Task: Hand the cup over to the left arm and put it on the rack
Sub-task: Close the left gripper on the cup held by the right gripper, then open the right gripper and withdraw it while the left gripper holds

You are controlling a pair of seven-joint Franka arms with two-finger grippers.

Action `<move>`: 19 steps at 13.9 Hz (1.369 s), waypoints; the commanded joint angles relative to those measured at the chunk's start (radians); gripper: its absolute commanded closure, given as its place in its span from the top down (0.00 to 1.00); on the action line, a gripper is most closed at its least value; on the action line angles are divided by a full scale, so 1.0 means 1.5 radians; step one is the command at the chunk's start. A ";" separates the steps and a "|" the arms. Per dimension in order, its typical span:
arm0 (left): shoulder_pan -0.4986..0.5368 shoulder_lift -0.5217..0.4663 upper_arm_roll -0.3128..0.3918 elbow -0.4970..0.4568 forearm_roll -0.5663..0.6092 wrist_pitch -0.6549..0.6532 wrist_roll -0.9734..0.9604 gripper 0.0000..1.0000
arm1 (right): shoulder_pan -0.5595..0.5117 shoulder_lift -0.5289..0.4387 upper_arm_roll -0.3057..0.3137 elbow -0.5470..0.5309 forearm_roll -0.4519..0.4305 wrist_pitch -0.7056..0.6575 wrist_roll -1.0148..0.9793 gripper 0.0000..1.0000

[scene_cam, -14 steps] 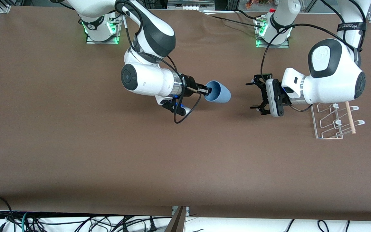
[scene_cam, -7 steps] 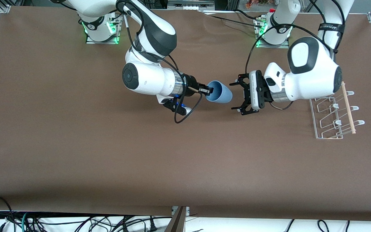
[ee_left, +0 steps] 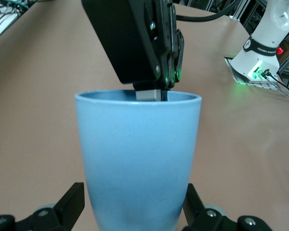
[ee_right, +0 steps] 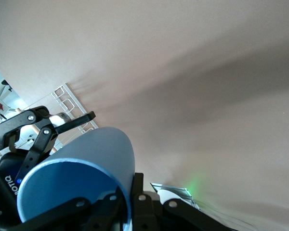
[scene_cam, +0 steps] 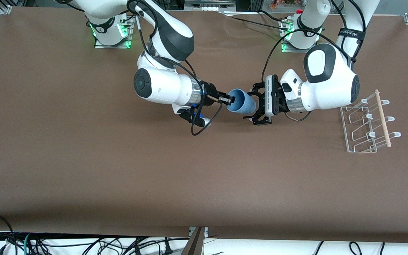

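The light-blue cup [scene_cam: 241,102] lies on its side in the air over the middle of the table. My right gripper [scene_cam: 228,100] is shut on the cup's rim, one finger inside the mouth and one outside, as the right wrist view shows [ee_right: 127,192]. My left gripper [scene_cam: 249,105] has come round the cup's base end. In the left wrist view its black fingers [ee_left: 74,202] flank the cup [ee_left: 137,159] closely, with a thin strip of table showing beside one of them. The white wire rack [scene_cam: 367,122] with its wooden dowel stands at the left arm's end of the table.
Brown table cloth [scene_cam: 119,170] lies bare nearer to the front camera. The two arm bases [scene_cam: 112,32] with green lights stand along the table's back edge. Cables hang off the front edge [scene_cam: 83,244].
The left arm has swung from beside the rack toward the cup, and its fingers now straddle the cup's base and have narrowed. The right arm and cup stayed still.
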 commanded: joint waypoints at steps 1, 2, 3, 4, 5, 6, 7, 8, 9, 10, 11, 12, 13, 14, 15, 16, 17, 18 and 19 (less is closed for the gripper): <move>0.008 -0.003 -0.005 -0.006 -0.025 0.007 0.036 0.03 | 0.005 0.013 0.000 0.024 0.012 0.000 0.010 0.00; 0.009 -0.003 -0.005 -0.006 -0.025 0.007 0.036 0.00 | 0.005 0.013 0.000 0.024 0.012 0.000 0.009 0.00; 0.009 -0.003 -0.005 -0.006 -0.025 0.006 0.034 0.00 | 0.005 0.013 0.000 0.024 0.012 0.000 0.009 0.00; 0.009 -0.003 -0.005 -0.006 -0.025 0.006 0.034 0.00 | 0.002 0.013 -0.001 0.024 0.012 0.000 0.009 0.00; 0.009 -0.002 -0.005 -0.006 -0.025 0.005 0.033 0.00 | -0.002 0.012 -0.001 0.024 0.012 -0.004 0.009 0.02; 0.009 -0.002 -0.005 -0.005 -0.025 0.005 0.032 0.00 | -0.006 0.011 -0.003 0.024 0.013 -0.006 0.010 0.22; 0.010 -0.002 -0.005 -0.005 -0.025 0.003 0.032 0.00 | -0.014 0.008 -0.004 0.024 0.013 -0.010 0.010 0.46; 0.010 -0.003 -0.005 -0.004 -0.024 0.001 0.030 0.00 | -0.026 0.005 -0.004 0.024 0.010 -0.011 0.011 0.64; 0.011 -0.003 -0.005 -0.004 -0.022 -0.001 0.029 0.00 | -0.037 0.000 -0.004 0.024 0.008 -0.020 0.012 0.82; 0.012 -0.003 -0.004 -0.004 -0.022 -0.010 0.028 0.00 | -0.047 -0.009 -0.005 0.024 0.006 -0.035 0.012 0.93; 0.012 -0.004 -0.003 -0.001 -0.015 -0.018 0.021 0.00 | -0.059 -0.017 -0.006 0.024 0.005 -0.053 0.012 0.97; 0.013 -0.006 -0.001 -0.001 -0.012 -0.026 0.017 0.00 | -0.077 -0.026 -0.006 0.024 0.003 -0.070 0.012 0.98; 0.013 -0.007 0.002 -0.001 -0.012 -0.037 0.015 0.00 | -0.098 -0.036 -0.006 0.023 -0.006 -0.093 0.011 0.98; 0.013 -0.007 0.002 -0.003 -0.006 -0.040 0.008 0.00 | -0.122 -0.043 -0.006 0.023 -0.031 -0.139 0.011 0.99; 0.015 -0.008 0.002 -0.001 0.024 -0.043 0.000 0.00 | -0.149 -0.048 -0.007 0.023 -0.072 -0.193 0.011 0.99; 0.016 -0.010 0.002 0.001 0.068 -0.045 -0.026 0.00 | -0.175 -0.055 -0.006 0.023 -0.129 -0.254 0.005 0.99; 0.016 -0.012 0.002 0.002 0.103 -0.050 -0.051 0.00 | -0.182 -0.061 -0.008 0.024 -0.202 -0.311 0.007 0.99; 0.016 -0.013 0.002 0.007 0.136 -0.056 -0.071 0.00 | -0.186 -0.079 -0.009 0.024 -0.284 -0.349 0.005 0.99; 0.016 -0.013 0.002 0.011 0.166 -0.057 -0.091 0.00 | -0.186 -0.092 -0.024 0.023 -0.359 -0.374 -0.004 0.99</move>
